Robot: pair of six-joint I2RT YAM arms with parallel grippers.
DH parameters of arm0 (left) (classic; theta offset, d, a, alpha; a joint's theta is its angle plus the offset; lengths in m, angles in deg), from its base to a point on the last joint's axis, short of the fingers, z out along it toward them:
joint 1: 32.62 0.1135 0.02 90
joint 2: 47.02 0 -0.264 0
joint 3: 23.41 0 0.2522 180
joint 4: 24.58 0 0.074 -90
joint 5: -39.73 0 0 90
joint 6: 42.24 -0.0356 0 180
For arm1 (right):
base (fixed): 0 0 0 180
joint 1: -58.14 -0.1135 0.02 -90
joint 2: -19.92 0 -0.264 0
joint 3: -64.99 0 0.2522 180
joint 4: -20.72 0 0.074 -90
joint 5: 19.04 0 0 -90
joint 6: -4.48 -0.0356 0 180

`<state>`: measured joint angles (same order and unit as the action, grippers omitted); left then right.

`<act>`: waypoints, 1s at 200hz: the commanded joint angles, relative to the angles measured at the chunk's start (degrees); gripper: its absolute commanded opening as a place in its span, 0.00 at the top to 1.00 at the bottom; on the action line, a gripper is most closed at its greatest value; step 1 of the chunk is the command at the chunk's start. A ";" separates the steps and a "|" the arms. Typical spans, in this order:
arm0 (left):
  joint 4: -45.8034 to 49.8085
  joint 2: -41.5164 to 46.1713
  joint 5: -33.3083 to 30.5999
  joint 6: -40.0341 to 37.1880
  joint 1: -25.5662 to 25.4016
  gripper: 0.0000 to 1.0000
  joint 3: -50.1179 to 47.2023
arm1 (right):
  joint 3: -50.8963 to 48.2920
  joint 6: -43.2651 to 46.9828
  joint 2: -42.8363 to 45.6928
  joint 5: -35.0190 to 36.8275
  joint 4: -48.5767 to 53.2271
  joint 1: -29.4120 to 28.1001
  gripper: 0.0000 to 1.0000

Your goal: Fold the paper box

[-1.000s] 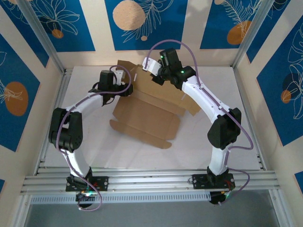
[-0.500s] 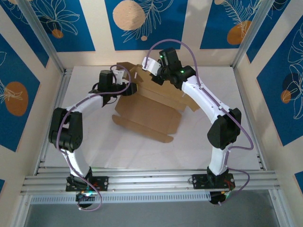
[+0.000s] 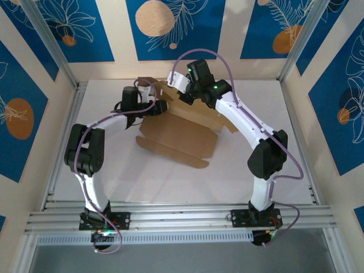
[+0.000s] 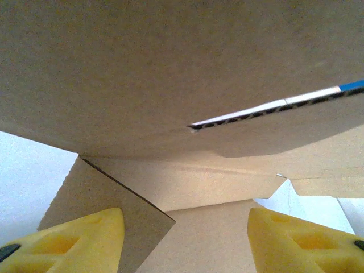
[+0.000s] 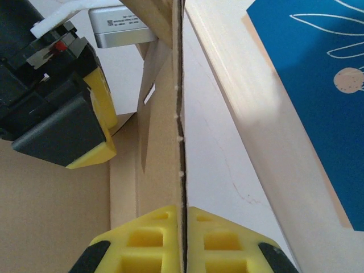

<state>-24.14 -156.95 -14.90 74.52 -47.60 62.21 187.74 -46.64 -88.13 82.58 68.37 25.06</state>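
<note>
The paper box is a brown creased cardboard sheet lying on the white table, its rear panel raised upright at the back. My right gripper is shut on the top edge of that upright panel, which runs edge-on between its yellow fingertips. My left gripper reaches in from the left under a raised flap. Its yellow fingers stand wide apart, open, with the box floor and a flap corner between them. One left finger sits just left of the held panel.
The white table is enclosed by walls with blue patterned panels and metal frame posts. The back wall stands close behind the held panel. Both arm bases sit on the rail at the near edge.
The box has slid toward the back and its rear panel stands steeper. The left arm has pushed further in to the right; the right gripper has moved slightly left and toward the front.
</note>
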 commanded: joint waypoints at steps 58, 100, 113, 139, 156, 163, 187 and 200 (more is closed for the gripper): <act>-19.04 -3.30 -0.27 10.24 0.13 0.41 -4.12 | 2.99 -5.97 -1.33 -6.40 0.30 -1.54 1.00; -23.17 -4.84 -3.63 11.43 -0.49 0.43 -6.21 | 7.86 -13.11 -4.56 -10.10 6.03 0.29 1.00; -23.61 -4.58 -4.77 11.16 -0.49 0.43 -7.22 | 9.62 -15.54 -5.43 -11.54 7.50 1.34 1.00; -23.27 -3.58 -6.76 10.50 -0.48 0.44 -9.20 | 11.38 -16.06 -6.89 -10.81 9.35 3.01 1.00; -24.84 -2.97 -7.75 11.95 -0.56 0.44 -11.38 | 10.76 -12.21 -7.51 -7.14 8.80 3.11 1.00; -25.84 -2.77 -7.93 12.74 -0.57 0.44 -12.29 | 10.48 -10.31 -7.83 -6.15 8.44 3.11 1.00; -28.84 -1.94 -8.57 16.20 -0.49 0.44 -15.01 | 10.10 -2.76 -10.05 -0.86 6.25 2.72 1.00; -30.82 -0.69 -9.04 18.32 -0.48 0.44 -16.93 | 10.61 1.53 -11.99 3.09 4.84 2.42 1.00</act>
<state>-50.21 -160.67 -22.07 88.47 -47.91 48.41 196.92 -53.68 -96.37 79.21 75.87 28.21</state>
